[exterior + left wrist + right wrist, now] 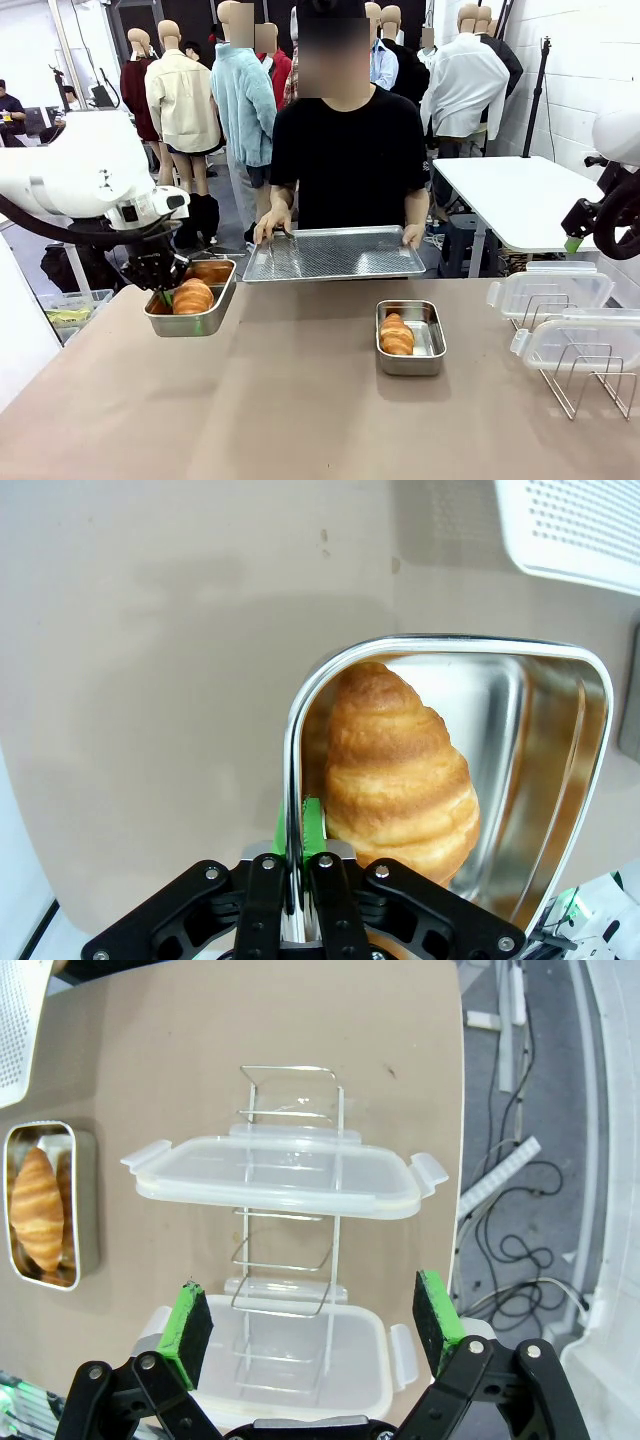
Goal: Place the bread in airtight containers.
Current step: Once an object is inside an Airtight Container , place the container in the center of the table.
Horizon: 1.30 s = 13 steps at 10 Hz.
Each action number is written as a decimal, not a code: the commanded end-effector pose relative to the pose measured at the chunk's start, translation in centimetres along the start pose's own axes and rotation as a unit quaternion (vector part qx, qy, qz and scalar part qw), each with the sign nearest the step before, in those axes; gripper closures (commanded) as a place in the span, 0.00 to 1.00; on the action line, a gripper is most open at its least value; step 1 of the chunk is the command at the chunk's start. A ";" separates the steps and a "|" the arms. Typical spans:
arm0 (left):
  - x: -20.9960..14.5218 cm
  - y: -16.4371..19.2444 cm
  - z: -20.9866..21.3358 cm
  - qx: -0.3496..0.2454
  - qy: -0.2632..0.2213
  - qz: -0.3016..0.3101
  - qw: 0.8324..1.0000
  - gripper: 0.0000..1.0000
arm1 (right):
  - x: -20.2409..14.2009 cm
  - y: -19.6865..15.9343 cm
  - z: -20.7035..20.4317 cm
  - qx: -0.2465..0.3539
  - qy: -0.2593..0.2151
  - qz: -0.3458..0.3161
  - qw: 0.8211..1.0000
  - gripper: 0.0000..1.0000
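Currently, the brown table (300, 420) carries most task items. At its far edge a person (350, 150) holds the perforated tray (335, 255). At the right, the wire rack (590, 380) supports two clear lids (280, 1175), neither fitted.

Two steel containers are uncovered and well apart: the left container (190, 324) held up at the left, the right container (428, 340) near the middle. Each holds one roll: the left roll (192, 297) and the right roll (396, 335).

The left gripper (300, 830) is clamped on the left container's side wall, one pad on each face. The right gripper (315, 1315) hangs above the lids, fingers spread wide, holding nothing.

Judged step: loading appears complete; lidding is pending. The next move calls for the left gripper to lower the left container onto the table and let go.
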<state>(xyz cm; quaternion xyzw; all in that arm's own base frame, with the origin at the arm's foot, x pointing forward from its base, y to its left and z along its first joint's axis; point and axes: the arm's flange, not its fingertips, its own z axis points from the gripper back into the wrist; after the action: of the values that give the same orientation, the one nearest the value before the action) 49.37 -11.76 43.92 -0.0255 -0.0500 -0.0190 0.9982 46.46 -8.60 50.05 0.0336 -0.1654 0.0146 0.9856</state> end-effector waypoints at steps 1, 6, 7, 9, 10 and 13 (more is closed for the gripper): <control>2.0 0.5 -2.1 -0.010 0.007 -0.009 1.000 1.00 | 0.4 0.2 0.0 -0.007 0.001 -0.006 1.000 0.00; 2.8 2.8 -8.6 0.004 -0.014 0.031 0.999 1.00 | 0.4 0.2 0.0 -0.007 0.001 -0.006 1.000 0.00; 2.9 3.0 -9.3 0.017 -0.016 0.033 0.999 1.00 | 0.4 0.2 0.0 -0.007 0.001 -0.006 1.000 0.00; 3.3 2.7 -10.6 0.023 -0.026 0.050 0.998 1.00 | 0.4 0.2 0.0 -0.007 0.001 -0.006 1.000 0.00; 3.5 2.5 -11.1 0.024 -0.035 0.051 0.998 1.00 | 0.4 0.2 0.0 -0.007 0.001 -0.006 1.000 0.00; 3.4 2.2 -11.3 0.036 -0.025 0.031 0.999 1.00 | 0.4 0.2 0.0 -0.007 0.001 -0.006 1.000 0.00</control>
<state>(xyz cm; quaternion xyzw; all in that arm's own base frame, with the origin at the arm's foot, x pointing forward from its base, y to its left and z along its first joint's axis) 54.03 -9.91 32.50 -0.0070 -0.0671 0.0073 0.9977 46.51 -8.61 50.03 0.0334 -0.1651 0.0145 0.9856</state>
